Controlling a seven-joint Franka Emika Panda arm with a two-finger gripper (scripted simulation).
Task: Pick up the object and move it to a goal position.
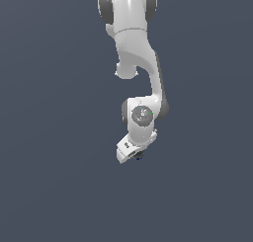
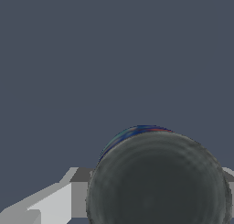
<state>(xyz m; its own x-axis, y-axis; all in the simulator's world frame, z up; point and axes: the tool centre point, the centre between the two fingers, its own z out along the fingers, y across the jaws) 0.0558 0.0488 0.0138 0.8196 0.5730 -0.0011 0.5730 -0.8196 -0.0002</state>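
Though half-hidden, pincer (image 1: 137, 156) around can (image 2: 157, 182).

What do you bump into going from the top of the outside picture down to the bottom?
Robot arm → round wrist joint → claw with the tin can peeking out underneath → bare grey floor.

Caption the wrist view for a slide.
Dark grey top of the can fills the foreground between the gripper fingers.
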